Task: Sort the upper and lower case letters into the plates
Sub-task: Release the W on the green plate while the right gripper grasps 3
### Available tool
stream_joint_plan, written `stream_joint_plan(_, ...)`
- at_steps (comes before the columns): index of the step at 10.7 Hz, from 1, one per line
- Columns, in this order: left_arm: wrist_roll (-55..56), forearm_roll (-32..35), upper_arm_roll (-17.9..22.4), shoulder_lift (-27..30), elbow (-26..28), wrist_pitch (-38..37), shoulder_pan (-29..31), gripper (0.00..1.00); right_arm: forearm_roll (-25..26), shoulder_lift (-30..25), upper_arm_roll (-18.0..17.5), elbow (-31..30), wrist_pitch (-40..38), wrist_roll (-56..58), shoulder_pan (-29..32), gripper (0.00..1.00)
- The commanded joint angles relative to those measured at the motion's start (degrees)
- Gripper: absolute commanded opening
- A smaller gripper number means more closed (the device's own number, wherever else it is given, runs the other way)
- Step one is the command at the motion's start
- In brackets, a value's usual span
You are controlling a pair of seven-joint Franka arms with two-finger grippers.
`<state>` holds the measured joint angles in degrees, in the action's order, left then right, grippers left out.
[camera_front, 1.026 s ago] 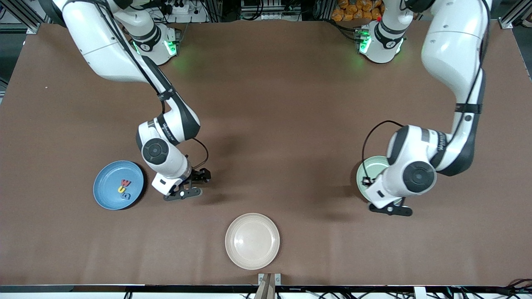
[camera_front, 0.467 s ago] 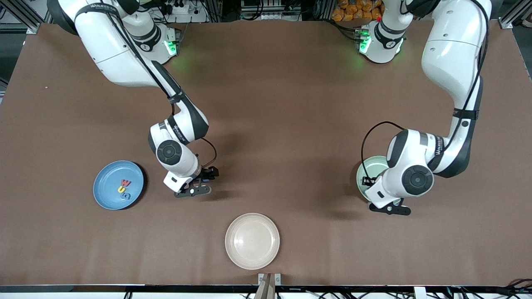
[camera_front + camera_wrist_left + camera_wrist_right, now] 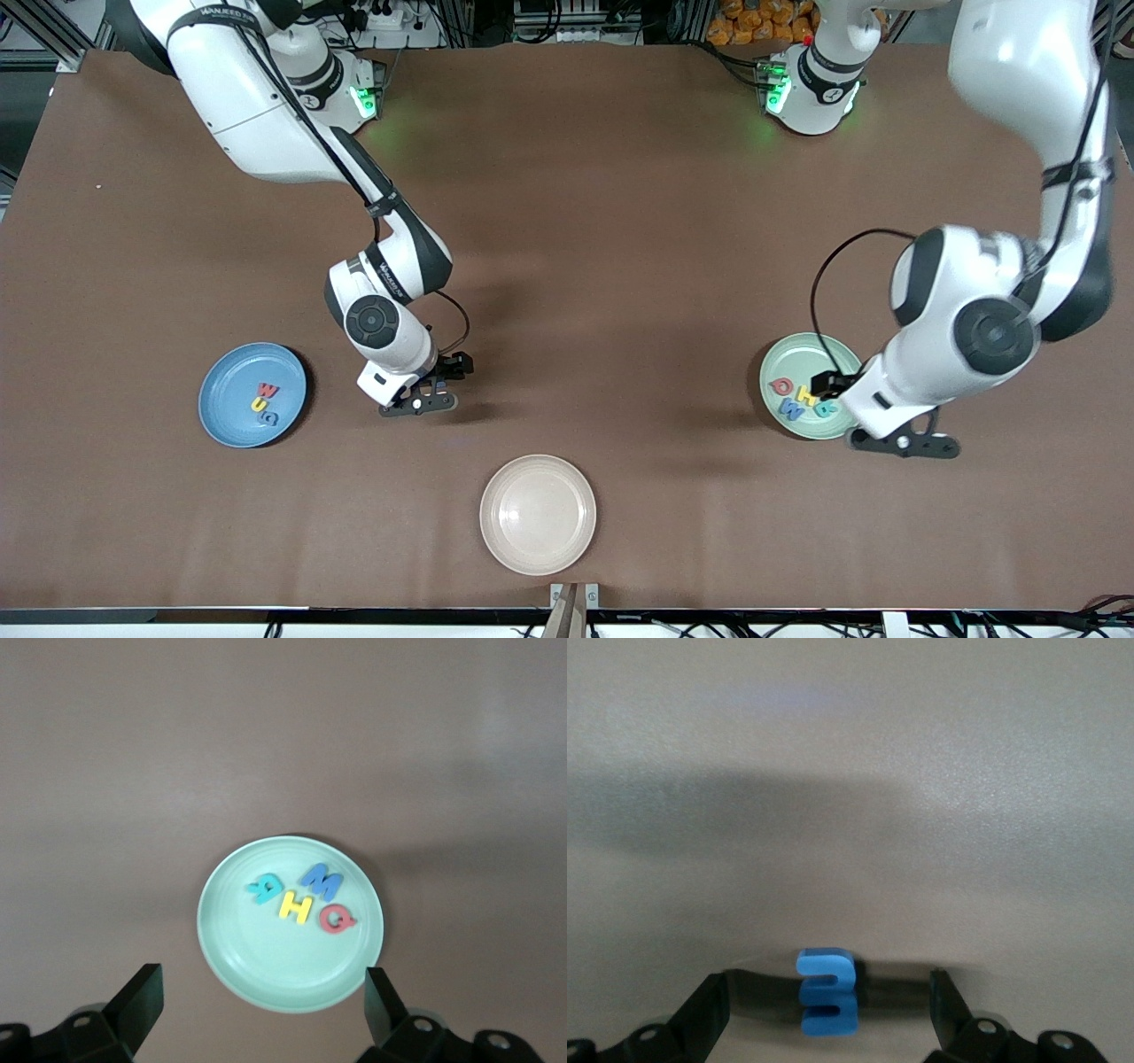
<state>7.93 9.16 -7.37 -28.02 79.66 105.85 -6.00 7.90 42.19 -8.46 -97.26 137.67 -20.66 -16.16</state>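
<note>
Low in the front view, toward the right arm's end of the table [image 3: 620, 221], sits the sky-blue plate [image 3: 213, 390], with three letters in a short row near its middle: a red one [image 3: 267, 390], a yellow one [image 3: 259, 404] and a blue one [image 3: 268, 418]. Beside that plate, closer to the frame's centre, the right pincer [image 3: 425, 399] is down at the table with its fingers spread wide. The right wrist view shows a lone blue letter [image 3: 827, 992] lying on the table between those fingers, roughly midway, with a clear gap on each side (nothing is gripped). At the bottom centre of the front view the cream plate [image 3: 496, 496] lies bare, nearest the camera. Toward the left arm's end is the pale mint plate [image 3: 802, 350], holding four letters close together: red [image 3: 782, 386], yellow [image 3: 804, 395], blue [image 3: 791, 410] and teal [image 3: 826, 408]. The left pincer [image 3: 899, 439] hangs above that plate's edge, fingers wide apart and empty. In the left wrist view the four letters lie well clear of its fingertips [image 3: 142, 992].
</note>
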Motion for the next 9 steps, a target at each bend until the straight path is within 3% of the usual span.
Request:
stream_joint_plan(1,-0.81,-0.90,-0.28,8.57,1.90,-5.63,-0.76,1.00,-0.16,-0.53,0.11,-0.74,-0.39,-0.88,0.25,0.00)
stream_joint_plan(6,-1.07,-1.07,-0.45,14.29,1.73,-7.14,0.73,1.00,-0.08,-1.84,0.46,-0.39,-1.61,-0.09,0.87,0.00)
stream_joint_plan(9,-1.16,-3.79,-0.63,17.63,1.12,-11.44,0.82,1.00,0.80,-4.47,0.46,-0.21,-4.59,4.28,4.37,0.00)
